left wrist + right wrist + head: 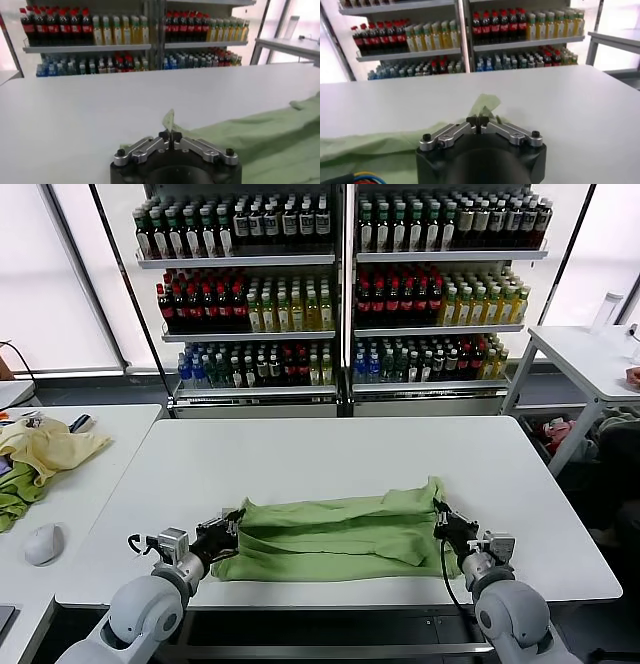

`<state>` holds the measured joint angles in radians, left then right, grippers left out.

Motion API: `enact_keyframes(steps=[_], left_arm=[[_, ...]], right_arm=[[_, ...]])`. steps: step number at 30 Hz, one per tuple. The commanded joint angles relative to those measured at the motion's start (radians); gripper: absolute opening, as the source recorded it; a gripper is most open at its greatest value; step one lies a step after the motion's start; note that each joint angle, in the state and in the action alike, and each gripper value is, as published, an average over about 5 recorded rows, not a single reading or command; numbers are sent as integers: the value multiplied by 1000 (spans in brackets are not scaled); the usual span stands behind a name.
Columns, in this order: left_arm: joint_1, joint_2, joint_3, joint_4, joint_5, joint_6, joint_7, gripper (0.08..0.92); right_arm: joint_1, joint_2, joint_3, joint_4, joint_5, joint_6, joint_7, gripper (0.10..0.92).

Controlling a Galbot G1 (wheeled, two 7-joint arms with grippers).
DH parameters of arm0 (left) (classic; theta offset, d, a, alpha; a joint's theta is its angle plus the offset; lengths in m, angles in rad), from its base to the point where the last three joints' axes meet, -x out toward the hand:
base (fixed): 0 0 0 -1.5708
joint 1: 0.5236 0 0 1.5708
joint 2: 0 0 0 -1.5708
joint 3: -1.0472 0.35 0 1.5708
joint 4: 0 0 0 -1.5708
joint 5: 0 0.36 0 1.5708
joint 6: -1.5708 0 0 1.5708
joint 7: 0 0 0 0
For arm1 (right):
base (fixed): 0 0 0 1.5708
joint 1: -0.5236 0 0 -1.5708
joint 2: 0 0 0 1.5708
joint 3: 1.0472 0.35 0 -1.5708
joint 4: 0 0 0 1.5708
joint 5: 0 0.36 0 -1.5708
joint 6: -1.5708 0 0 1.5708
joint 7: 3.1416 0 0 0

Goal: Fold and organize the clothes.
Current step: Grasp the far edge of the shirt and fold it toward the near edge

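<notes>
The light green T-shirt (335, 534) lies folded into a long band across the front of the white table (330, 454), plain side showing. My left gripper (232, 522) is shut on the shirt's left end; in the left wrist view (170, 135) a corner of cloth (169, 120) sticks up between the closed fingers. My right gripper (441, 517) is shut on the shirt's right end; in the right wrist view (478, 121) a fold of green cloth (484, 105) rises from the closed fingers. Both grippers are raised above the table surface.
A side table at the left holds a pale yellow garment (50, 449), a darker green cloth (15, 494) and a computer mouse (43, 543). Shelves of bottles (340, 284) stand behind. Another white table (590, 359) is at the far right.
</notes>
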<state>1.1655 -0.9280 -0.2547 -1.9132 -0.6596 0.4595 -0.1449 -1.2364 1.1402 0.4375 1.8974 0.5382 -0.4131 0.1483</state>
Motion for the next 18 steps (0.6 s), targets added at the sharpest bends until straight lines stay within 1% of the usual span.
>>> enact_keyframes(steps=[1,3,6,11,14,18], left_arm=[[55,-10,-4,-11,202,0,0,99],[64,-21,-7,-16,244,-10,-18,131],[92,-50,-27,-45,292,-21,-67,219],[162,-143,-68,-112,355,-30,-167,366],[175,-210,-58,-82,401,-36,-204,453],[157,-283,-39,-22,406,-29,-223,565]], right_arm=[[-65,10,24,-1,-43,-37,12,128],[-70,11,23,9,-58,-39,10,156],[-82,7,29,36,-68,-36,10,234],[-105,-2,45,78,-72,-25,9,380],[-117,-2,45,94,-77,-21,8,467],[-125,-3,40,105,-80,-19,9,579]])
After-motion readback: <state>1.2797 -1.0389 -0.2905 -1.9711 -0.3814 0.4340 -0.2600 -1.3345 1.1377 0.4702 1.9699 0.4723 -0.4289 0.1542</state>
